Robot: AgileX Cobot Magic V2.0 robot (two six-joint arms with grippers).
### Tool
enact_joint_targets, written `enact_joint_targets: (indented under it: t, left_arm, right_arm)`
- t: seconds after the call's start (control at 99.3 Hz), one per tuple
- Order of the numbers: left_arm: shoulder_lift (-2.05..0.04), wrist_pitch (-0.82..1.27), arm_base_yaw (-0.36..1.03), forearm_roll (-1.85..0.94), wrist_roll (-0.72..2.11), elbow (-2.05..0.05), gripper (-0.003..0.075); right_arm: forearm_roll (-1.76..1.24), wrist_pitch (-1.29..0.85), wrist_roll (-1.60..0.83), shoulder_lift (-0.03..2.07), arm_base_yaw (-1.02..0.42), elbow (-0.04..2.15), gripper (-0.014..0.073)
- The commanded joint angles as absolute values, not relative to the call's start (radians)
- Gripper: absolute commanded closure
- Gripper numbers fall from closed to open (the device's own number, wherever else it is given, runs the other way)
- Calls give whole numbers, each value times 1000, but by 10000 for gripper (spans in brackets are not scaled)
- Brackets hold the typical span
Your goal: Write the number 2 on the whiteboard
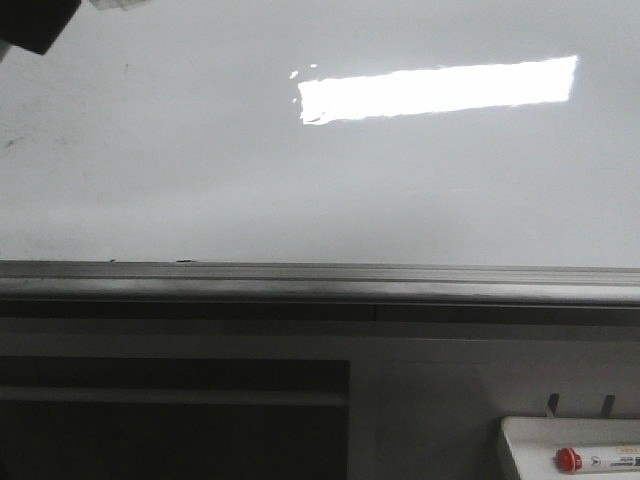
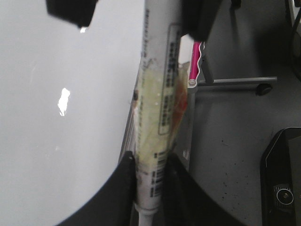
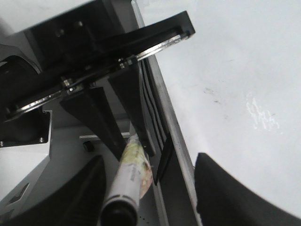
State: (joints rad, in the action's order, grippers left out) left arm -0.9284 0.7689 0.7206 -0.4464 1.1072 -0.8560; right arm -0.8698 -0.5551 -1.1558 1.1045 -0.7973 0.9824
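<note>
The whiteboard [image 1: 200,150] is glossy white with a grey edge rail [image 1: 320,285] and reflects a bright rectangular light. No number 2 shows on it, only small faint smudges [image 3: 214,96]. My left gripper [image 2: 153,162] is shut on a white marker [image 2: 157,94] wrapped in yellowish tape, beside the board's edge. My right gripper [image 3: 149,160] is open, its fingers [image 3: 225,188] standing either side of the marker's black capped end [image 3: 121,209] without touching it. The left gripper [image 3: 129,141] shows there holding the marker.
A small white tray [image 1: 520,440] at the front right holds a red-capped marker [image 1: 598,459]. A dark arm part [image 1: 35,25] is in the top left corner. Below the rail are dark frame openings [image 1: 170,420]. A pink stick is at the board's edge, and a chair base [image 2: 244,81] is on the floor.
</note>
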Motion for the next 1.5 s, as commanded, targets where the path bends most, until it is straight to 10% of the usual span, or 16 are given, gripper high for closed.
enact_joint_targets:
  t: [0.0,0.242,0.635,0.967,1.189,1.431,1.491]
  left_arm:
    - [-913,730,730,-486,1105,-894,741]
    - [-913,728,730,-493,1105,-894,741]
    - [-910,655,730,-502,1048,-894,734]
    - [-798,553,730,-508,832,-894,197]
    - [-585,551,728,-459,775,-894,309]
    - [-414,612,724,-111,418,-894,734]
    - [-389,650,724,-101,408,-894,741]
  right_arm:
    - [-944,-491,-1169,1118,-801,1026,224]
    - [-1011,-511,-1169,1175,-803,1026,263]
    - [-1026,-589,-1169,1213,-803,1024,671]
    - [-1024,-291,-1169,1213,-803,1024,671]
    - [-982,-89,-1169,1234,-803,1049,671]
    - [-961,-90,-1169,1392,-803,1162,671]
    - [-961,-90,-1169,1430,-796,1180,671]
